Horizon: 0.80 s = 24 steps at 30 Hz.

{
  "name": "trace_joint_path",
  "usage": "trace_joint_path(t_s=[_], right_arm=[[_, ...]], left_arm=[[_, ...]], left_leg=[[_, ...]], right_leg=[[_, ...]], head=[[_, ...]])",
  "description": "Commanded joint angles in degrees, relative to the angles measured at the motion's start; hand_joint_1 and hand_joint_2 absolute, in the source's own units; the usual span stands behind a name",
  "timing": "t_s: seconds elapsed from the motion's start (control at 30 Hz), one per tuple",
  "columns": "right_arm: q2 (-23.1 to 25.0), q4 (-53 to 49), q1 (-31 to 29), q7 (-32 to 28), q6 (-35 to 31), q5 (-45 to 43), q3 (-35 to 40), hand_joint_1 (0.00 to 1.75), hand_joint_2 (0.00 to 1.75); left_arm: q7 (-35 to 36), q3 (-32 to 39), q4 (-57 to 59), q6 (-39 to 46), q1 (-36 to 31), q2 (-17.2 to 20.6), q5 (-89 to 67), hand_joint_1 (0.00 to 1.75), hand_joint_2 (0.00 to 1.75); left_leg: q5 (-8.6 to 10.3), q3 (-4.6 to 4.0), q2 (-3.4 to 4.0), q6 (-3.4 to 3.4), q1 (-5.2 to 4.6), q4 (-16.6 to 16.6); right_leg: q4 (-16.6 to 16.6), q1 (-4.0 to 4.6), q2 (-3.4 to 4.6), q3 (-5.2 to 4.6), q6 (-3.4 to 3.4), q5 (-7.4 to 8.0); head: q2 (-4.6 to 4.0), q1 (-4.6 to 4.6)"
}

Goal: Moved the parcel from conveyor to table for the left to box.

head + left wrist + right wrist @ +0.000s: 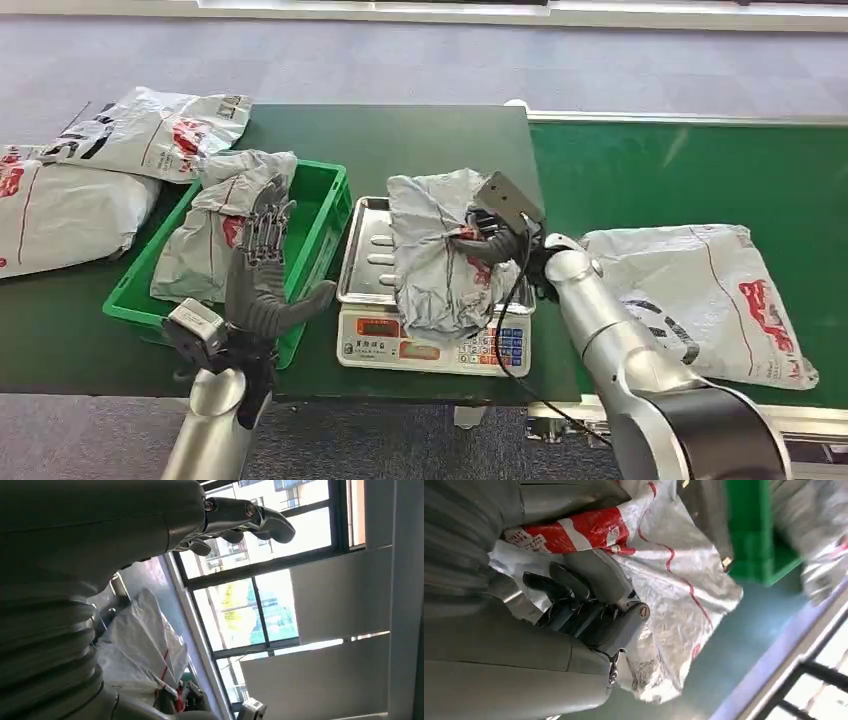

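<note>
- Crumpled grey plastic mailer parcel w/ red print (pixel 437 255) is being carried over the steel pan of the white electronic weighing scale (pixel 436 340), at the table's front edge, between the green plastic crate (pixel 325 215) and the green conveyor belt (pixel 690 170).
- Right hand (pixel 497 245) has fingers curled into the parcel's right side, gripping the film; right wrist view confirms the clamp on the bag (pixel 664 580).
- Left hand (pixel 265 265) is raised beside the crate, fingers spread, holding nothing.
- Step, as I judge it: set the parcel flat on the pan, let go cleanly, lift up so loose film doesn't snag on the fingers.
- Edges: crate wall just left of the scale; the parcel overhangs the keypad.
- Room: second grey mailer (pixel 700 300) lies on the belt right of the arm; best exit is up & back.
</note>
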Motion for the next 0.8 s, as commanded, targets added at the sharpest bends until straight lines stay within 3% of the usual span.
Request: trace_joint_path(t_s=[0.03, 0.8], right_arm=[[4.6, 4.2, -1.2, 1.4, -1.0, 0.7, 4.9, 1.75, 1.75], [4.4, 4.4, -1.3, 2.2, -1.3, 0.8, 5.1, 1.75, 1.75]], left_arm=[[-0.1, 0.5, 0.0, 0.0, 0.7, 2.3, -0.4, 0.00, 1.75], [-0.1, 0.6, 0.2, 0.0, 0.7, 2.3, -0.4, 0.00, 1.75]], left_leg=[[-0.08, 0.30, 0.11, -0.02, 0.05, -0.1], [-0.03, 0.09, -0.02, 0.01, 0.05, -0.1]], right_leg=[[-0.1, 0.05, 0.14, 0.24, -0.09, -0.05], [-0.1, 0.01, -0.03, 0.12, -0.05, -0.05]], head=[[0.00, 0.00], [0.00, 0.00]])
